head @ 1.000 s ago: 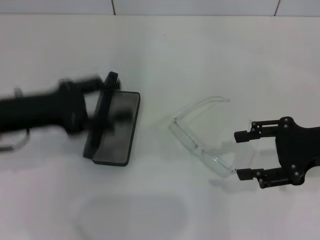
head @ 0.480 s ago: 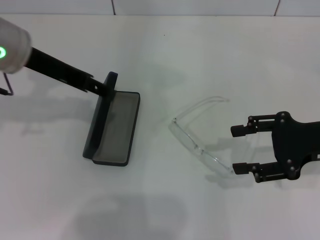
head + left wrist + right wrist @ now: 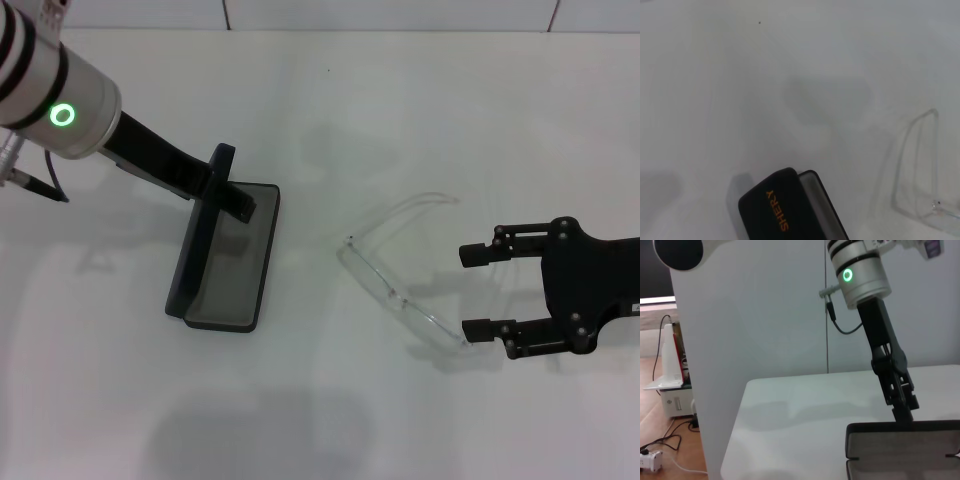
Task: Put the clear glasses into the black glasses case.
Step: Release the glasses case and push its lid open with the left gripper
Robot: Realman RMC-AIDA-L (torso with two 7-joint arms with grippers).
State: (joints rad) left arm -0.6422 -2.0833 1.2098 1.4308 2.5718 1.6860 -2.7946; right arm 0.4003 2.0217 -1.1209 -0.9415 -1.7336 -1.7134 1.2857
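The black glasses case [image 3: 232, 262] lies open left of centre, its lid [image 3: 204, 228] standing upright and grey lining showing. My left gripper [image 3: 240, 204] reaches down from the upper left, shut, its tips at the lid's top rim. The right wrist view shows the left gripper [image 3: 903, 412] touching the rim of the case [image 3: 905, 450]. The lid [image 3: 777, 210] bears orange lettering. The clear glasses [image 3: 400, 292] lie unfolded on the table right of centre, also in the left wrist view [image 3: 934, 204]. My right gripper [image 3: 468, 290] is open just right of them, its near finger by the glasses' end.
The white table [image 3: 320, 110] carries only the case and glasses. A white wall [image 3: 765, 315] stands behind the table's left side, with cables and equipment on the floor [image 3: 660, 445] beyond it.
My left arm has swung round and down, its gripper staying at the case lid. The right gripper has crept slightly left toward the glasses. Case and glasses have not moved.
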